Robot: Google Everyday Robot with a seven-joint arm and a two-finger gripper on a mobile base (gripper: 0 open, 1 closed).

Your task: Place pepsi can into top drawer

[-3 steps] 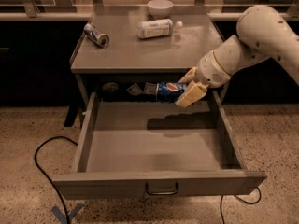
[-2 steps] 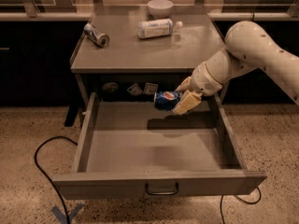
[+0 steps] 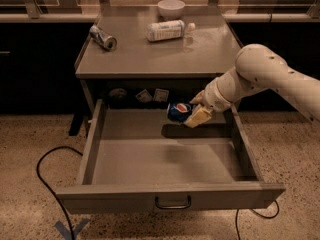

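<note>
The top drawer (image 3: 170,194) is pulled wide open below the counter, with its dark loop handle (image 3: 172,203) at the front centre. My gripper (image 3: 192,112) reaches in from the right and is shut on the pepsi can (image 3: 178,112). The blue can lies on its side in my fingers (image 3: 199,117), held above the rear part of the drawer floor, with its logo facing me. Its shadow falls on the drawer floor just below it.
On the countertop (image 3: 150,54) lie a silver-grey can (image 3: 103,37) at the left, a white bottle (image 3: 169,30) on its side and a white bowl (image 3: 171,7) at the back. A black cable (image 3: 47,184) runs over the floor at the left.
My gripper with the pepsi can has moved left and lower, deeper over the open drawer. The drawer and the countertop things have not moved.
</note>
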